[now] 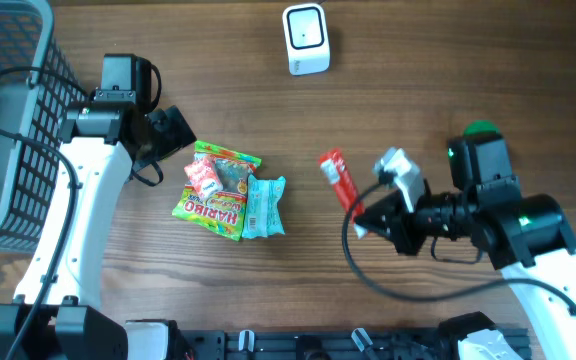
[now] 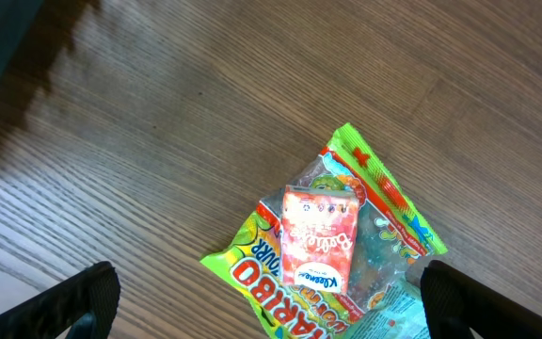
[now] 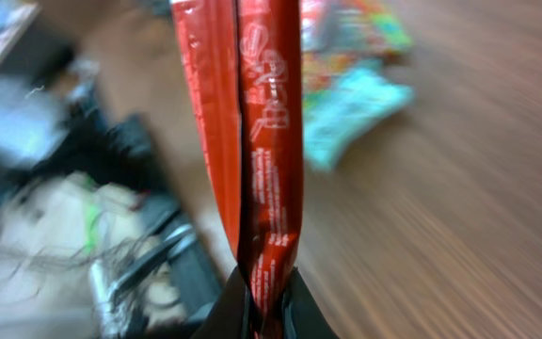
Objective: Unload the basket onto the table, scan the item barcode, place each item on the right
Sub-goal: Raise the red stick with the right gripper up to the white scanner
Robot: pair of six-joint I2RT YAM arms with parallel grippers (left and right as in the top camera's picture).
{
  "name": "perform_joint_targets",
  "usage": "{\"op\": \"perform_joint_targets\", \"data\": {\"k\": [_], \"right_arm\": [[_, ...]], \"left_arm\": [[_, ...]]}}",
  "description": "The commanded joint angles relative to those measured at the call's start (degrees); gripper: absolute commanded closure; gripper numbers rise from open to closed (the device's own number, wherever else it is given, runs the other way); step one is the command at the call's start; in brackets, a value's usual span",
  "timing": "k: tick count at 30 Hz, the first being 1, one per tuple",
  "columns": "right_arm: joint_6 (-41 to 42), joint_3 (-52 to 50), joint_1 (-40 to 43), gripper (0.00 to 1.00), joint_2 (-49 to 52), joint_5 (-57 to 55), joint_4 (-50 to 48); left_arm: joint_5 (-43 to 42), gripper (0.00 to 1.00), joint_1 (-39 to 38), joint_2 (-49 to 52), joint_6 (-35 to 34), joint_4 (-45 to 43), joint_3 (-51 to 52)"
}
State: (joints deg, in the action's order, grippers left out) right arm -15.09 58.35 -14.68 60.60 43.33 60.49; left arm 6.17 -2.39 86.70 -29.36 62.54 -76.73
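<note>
My right gripper (image 1: pixel 360 215) is shut on one end of a long red snack packet (image 1: pixel 337 180), holding it above the table right of centre. In the right wrist view the red packet (image 3: pixel 257 141) rises from the pinched jaws, white print on its back seam facing the camera. The white barcode scanner (image 1: pixel 306 39) stands at the table's far edge, well apart from the packet. My left gripper (image 1: pixel 176 130) hangs open over the pile of snack bags (image 1: pixel 226 190). In the left wrist view its dark fingertips (image 2: pixel 83 301) flank a small pink pack (image 2: pixel 318 235) lying on the green Haribo bag (image 2: pixel 271 282).
A grey wire basket (image 1: pixel 8 120) fills the far left corner. A teal packet (image 1: pixel 264 205) lies at the right side of the pile. A green button (image 1: pixel 480 129) sits behind the right arm. Black rails run along the near table edge.
</note>
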Motion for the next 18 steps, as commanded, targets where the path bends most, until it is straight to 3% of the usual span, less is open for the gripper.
{"op": "perform_joint_targets", "data": {"k": [1, 5, 9, 18], "right_arm": [[20.2, 0.1, 0.0, 0.96, 4.1, -19.0, -4.8], [26.1, 0.3, 0.0, 0.96, 10.4, -26.9, -11.1], [27.3, 4.8, 0.0, 0.96, 18.4, -29.5, -11.0], [25.1, 42.9, -0.1, 0.96, 39.2, -40.2, 12.0]], "left_arm": [[0.3, 0.00, 0.3, 0.4, 0.7, -0.1, 0.0], [0.3, 0.00, 0.3, 0.3, 0.7, -0.1, 0.0], [0.3, 0.00, 0.3, 0.4, 0.7, -0.1, 0.0], [0.3, 0.00, 0.3, 0.4, 0.7, -0.1, 0.0]]}}
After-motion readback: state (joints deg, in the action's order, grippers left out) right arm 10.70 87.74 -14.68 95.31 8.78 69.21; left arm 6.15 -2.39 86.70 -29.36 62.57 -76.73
